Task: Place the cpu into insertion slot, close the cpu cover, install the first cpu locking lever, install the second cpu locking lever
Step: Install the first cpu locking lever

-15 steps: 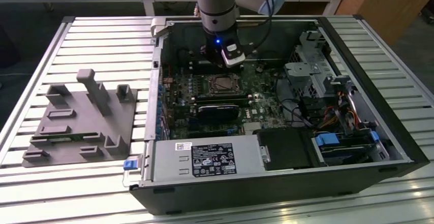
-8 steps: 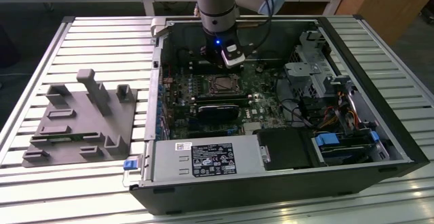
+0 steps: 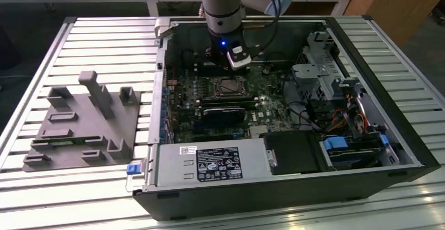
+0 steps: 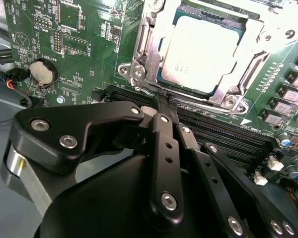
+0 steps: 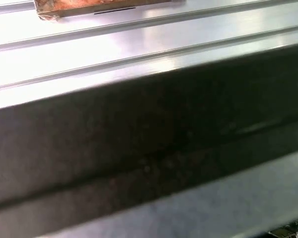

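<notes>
nearest in the second wrist view was the black gripper [image 4: 161, 106], its two fingers drawn together to a thin tip with nothing held between them, so the jaws looked clenched and empty. that tip sat just at the near edge of the socket assembly, at or touching a thin metal bar there; whether it pressed on that bar i could not tell.

just beyond the tip lay the cpu [image 4: 198, 49], its pale silver face flat and square inside the insertion slot [image 4: 164, 82], so the placing step looked done. the cpu cover [image 4: 149, 44] seemed down around the chip, its silvery frame lying along the edges with the lid showing through the cut-out. by my reckoning the work stood at the locking levers, with the closed fingers set to push the near one; which of the two levers it was, and whether either was hooked, i could not make out. that push would call for a steady sideways-and-down press without slipping onto the green motherboard [image 4: 79, 29].

further off, in the exterior view, the arm reached down into the open computer case [image 3: 410, 152] over the socket, with a grey fixture block [image 3: 80, 123] lying well apart on the slatted table [image 3: 41, 198].
</notes>
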